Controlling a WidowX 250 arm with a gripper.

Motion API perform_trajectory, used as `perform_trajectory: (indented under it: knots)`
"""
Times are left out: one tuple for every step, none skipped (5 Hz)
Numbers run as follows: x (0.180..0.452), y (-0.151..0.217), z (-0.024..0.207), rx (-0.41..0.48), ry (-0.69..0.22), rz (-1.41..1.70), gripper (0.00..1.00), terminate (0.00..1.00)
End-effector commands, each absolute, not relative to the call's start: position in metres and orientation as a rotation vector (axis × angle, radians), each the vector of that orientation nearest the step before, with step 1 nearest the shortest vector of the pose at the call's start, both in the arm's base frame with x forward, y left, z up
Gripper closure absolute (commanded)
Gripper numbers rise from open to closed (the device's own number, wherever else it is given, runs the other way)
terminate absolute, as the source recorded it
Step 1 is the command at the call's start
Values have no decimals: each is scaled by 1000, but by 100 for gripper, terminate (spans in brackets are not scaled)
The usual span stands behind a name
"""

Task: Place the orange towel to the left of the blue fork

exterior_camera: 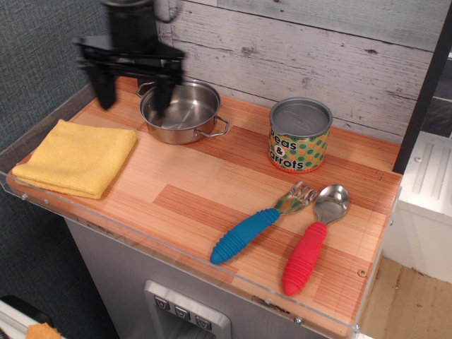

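I see the gripper (pixel 133 92) blurred above the bench's (pixel 198 191) back-left, fingers spread wide — holding nothing. The orange towel (pixel 76 157) lies folded at the left edge, well apart from the blue fork (pixel 258 224) near the front.

Wooden counter (pixel 183 191) with towel (pixel 76 157), pot (pixel 180 111), can (pixel 299 134), fork (pixel 258 223), spoon (pixel 313 238).
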State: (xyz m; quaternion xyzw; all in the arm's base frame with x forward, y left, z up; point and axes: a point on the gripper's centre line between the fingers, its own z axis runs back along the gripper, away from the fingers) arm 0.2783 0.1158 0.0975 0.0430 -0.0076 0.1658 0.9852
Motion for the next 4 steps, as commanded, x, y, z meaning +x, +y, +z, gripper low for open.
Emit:
perform_trajectory:
  knots:
    - [255,160,99,152,-80,413,100,0]
    - [255,176,87,161,-100,419,100,0]
    - [259,190,70,183,-125,425,100,0]
    - [265,195,53,150,-130,401,100,0]
